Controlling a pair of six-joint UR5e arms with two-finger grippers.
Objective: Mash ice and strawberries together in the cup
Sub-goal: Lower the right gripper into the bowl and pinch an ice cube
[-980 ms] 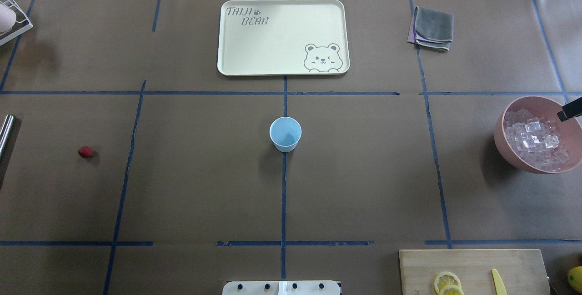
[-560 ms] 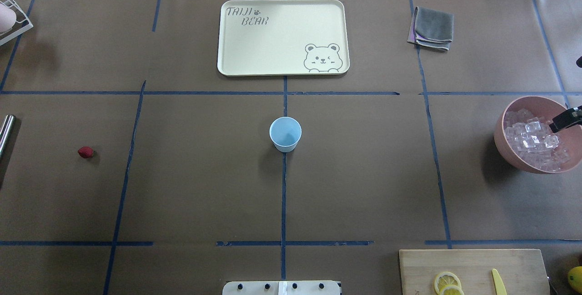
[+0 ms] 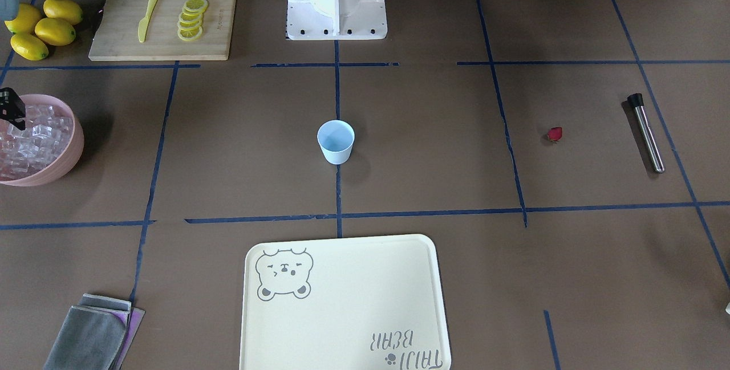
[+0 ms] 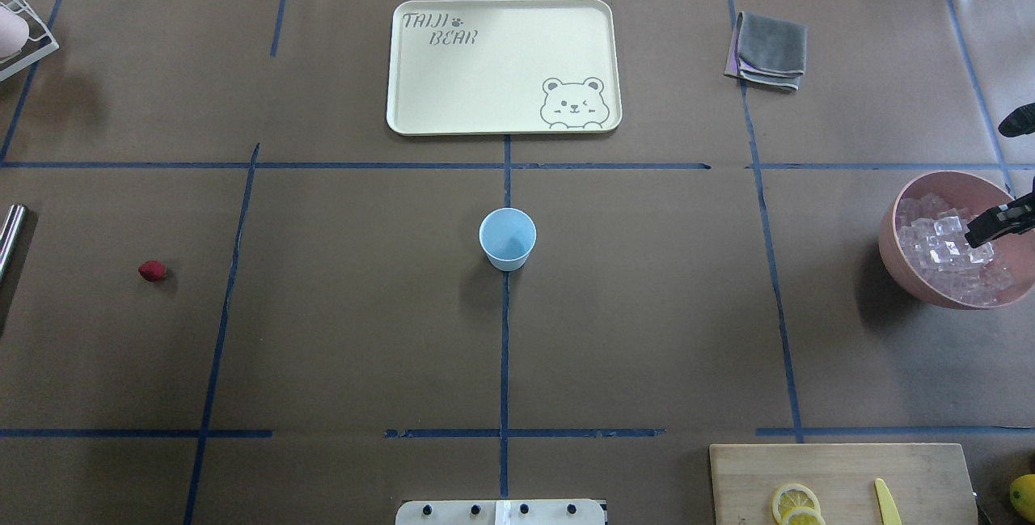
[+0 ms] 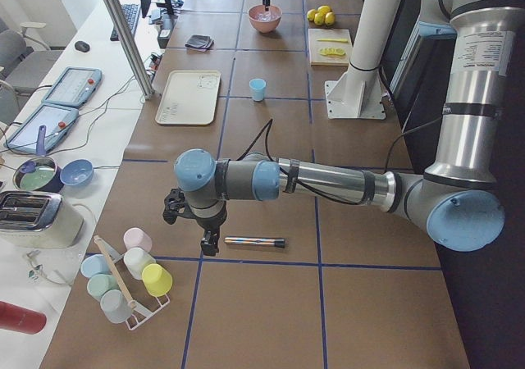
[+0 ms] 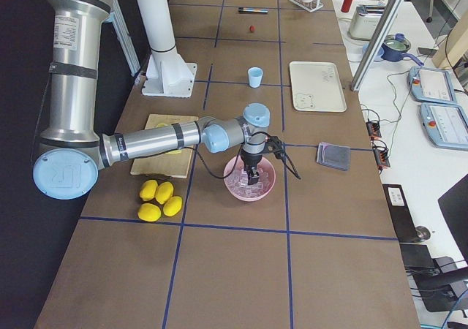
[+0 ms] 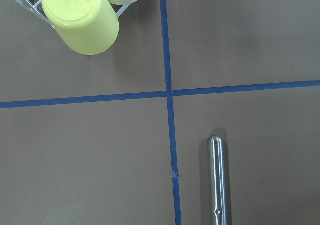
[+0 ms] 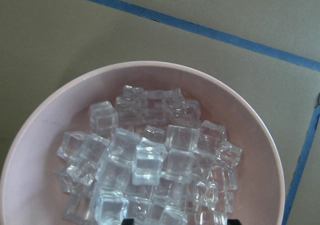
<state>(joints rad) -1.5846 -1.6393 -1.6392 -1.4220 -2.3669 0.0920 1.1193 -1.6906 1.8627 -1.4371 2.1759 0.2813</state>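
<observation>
The pale blue cup (image 4: 507,238) stands upright and empty at the table's middle; it also shows in the front view (image 3: 336,141). The dark red strawberry piece (image 4: 152,270) lies alone on the left side. Clear ice cubes (image 4: 934,246) fill a pink bowl (image 4: 889,258) at the right edge; the right wrist view looks straight down on the ice (image 8: 147,165). My right gripper (image 4: 978,234) hangs just above the ice, open and empty. My left gripper (image 5: 209,239) points down beside a steel muddler (image 5: 254,242); I cannot tell whether it is open or shut.
A cream bear tray (image 4: 420,104) lies beyond the cup. A folded grey cloth (image 4: 770,48) is at the far right. A cutting board (image 4: 841,476) with lemon slices and a yellow knife sits near right, whole lemons (image 3: 43,28) beside it. A cup rack (image 5: 131,283) stands at the far left.
My right gripper has come further in over the pink bowl and lower toward the ice. The cup, the strawberry and the muddler have not moved.
</observation>
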